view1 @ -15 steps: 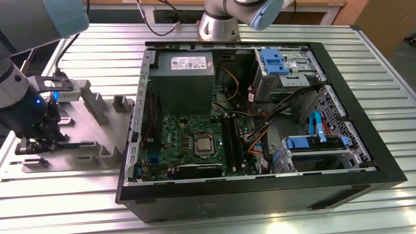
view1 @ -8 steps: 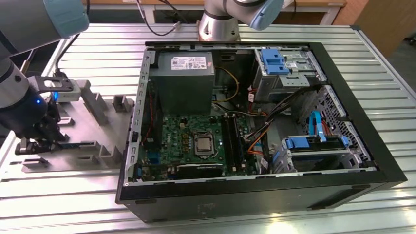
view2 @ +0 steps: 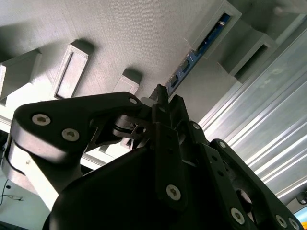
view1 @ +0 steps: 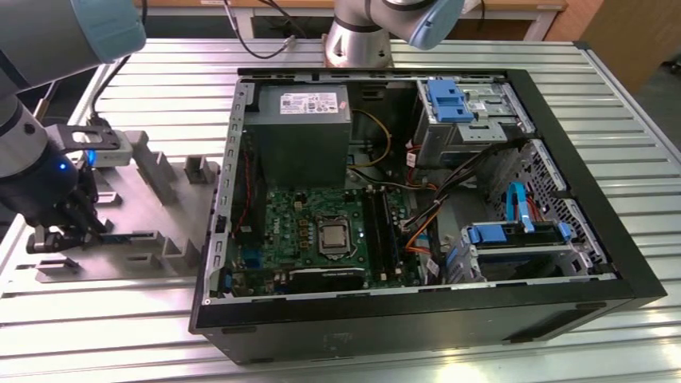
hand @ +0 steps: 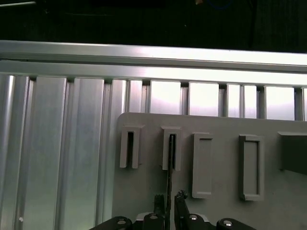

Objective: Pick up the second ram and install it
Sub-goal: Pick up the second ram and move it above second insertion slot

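The second ram (hand: 169,163) stands on edge in a slotted block of the grey fixture plate (hand: 144,191), showing as a thin dark strip. In the second wrist view the ram (view2: 201,45) shows as a bluish-green board running from a slot toward the fingers. My gripper (hand: 168,203) has one fingertip on each side of the ram's near end and looks shut on it. The closed black fingers of the gripper (view2: 160,93) meet at the board's end. In the exterior view the gripper (view1: 59,239) hangs low over the plate (view1: 117,263) at the exterior view's left.
An open computer case (view1: 426,319) lies to the exterior view's right of the plate, with a green motherboard (view1: 309,215), memory slots (view1: 381,231) and a grey power supply (view1: 303,120). Upright grey blocks (view1: 159,171) stand on the plate. A ribbed aluminium table (view1: 107,335) lies beneath everything.
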Tool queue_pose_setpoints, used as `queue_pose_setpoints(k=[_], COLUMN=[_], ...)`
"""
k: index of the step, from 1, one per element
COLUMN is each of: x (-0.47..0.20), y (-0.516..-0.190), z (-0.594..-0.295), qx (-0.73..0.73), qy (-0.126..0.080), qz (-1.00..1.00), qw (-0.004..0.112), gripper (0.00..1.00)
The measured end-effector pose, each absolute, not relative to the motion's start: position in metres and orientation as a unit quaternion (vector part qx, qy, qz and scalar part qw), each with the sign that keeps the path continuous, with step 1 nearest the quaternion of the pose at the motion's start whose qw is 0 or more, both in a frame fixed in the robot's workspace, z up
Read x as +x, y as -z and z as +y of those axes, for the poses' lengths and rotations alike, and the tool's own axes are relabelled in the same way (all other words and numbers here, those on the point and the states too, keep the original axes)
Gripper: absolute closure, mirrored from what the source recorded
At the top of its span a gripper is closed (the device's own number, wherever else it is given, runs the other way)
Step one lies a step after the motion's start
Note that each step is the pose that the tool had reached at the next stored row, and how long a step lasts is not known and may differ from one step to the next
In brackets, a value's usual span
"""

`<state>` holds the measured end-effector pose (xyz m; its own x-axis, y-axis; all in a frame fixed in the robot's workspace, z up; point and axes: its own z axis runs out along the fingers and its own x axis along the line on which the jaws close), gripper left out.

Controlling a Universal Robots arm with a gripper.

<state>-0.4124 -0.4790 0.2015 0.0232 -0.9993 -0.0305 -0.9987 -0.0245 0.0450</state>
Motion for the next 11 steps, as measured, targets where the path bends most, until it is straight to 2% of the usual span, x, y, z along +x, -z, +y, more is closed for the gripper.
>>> queue_pose_setpoints(k=[11], x=[-0.4125], y=[-0.2006], z=[-0.4790], qx=[0.715], qy=[0.027], qz=[-0.698], qw=[0.006], gripper=[0.77])
